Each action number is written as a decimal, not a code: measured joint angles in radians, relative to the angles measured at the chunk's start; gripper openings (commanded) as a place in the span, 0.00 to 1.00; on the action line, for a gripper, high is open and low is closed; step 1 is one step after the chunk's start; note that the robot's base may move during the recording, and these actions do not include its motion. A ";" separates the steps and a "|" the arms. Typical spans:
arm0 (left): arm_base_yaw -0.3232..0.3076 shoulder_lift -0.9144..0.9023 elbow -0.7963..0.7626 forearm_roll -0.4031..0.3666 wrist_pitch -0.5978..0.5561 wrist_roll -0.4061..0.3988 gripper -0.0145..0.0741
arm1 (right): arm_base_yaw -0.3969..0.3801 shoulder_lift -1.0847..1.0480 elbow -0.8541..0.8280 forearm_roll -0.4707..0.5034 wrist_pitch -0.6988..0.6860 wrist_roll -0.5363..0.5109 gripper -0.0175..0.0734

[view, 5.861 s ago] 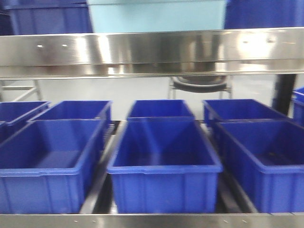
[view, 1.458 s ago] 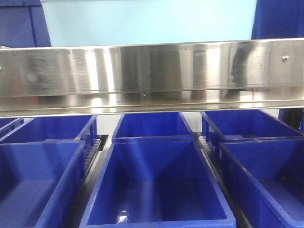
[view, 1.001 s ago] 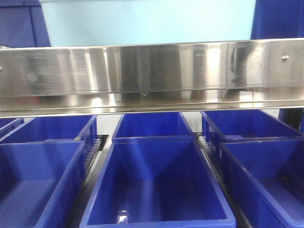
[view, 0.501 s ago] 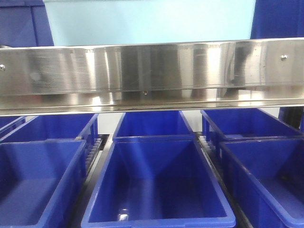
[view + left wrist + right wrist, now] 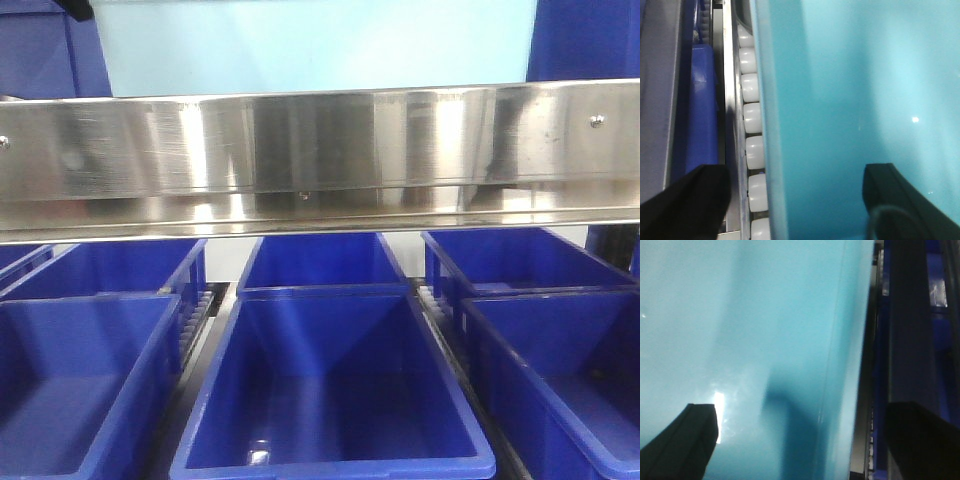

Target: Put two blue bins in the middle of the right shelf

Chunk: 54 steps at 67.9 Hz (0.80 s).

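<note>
pale bin (image 5: 310, 45) hemmed by dark crates (image 5: 585, 40) either side, steel rail (image 5: 320, 150) below

The steel shelf rail (image 5: 320, 150) is hiding the base of the pale blue bin (image 5: 320, 45), and the picture's top edge is cutting off its rim. The front dark blue crates (image 5: 330, 400) are running off the bottom edge. In the blurred wrist views, the left gripper (image 5: 790, 200) and right gripper (image 5: 800, 440) are showing only fingertips.

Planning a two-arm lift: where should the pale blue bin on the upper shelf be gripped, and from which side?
Likely its left and right walls, pinched from above: the pale blue bin has smooth, handle-free sides, and the open left gripper and right gripper each straddle one wall.
</note>
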 measured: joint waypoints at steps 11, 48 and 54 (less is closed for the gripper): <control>0.000 0.004 0.000 0.005 -0.002 0.000 0.22 | 0.000 0.021 0.000 -0.009 0.004 0.000 0.33; 0.009 0.004 0.001 0.032 0.013 -0.002 0.04 | -0.006 0.008 0.000 -0.014 0.019 -0.011 0.02; 0.009 -0.004 -0.002 0.029 0.032 -0.002 0.04 | -0.005 -0.010 0.000 -0.009 0.027 -0.013 0.02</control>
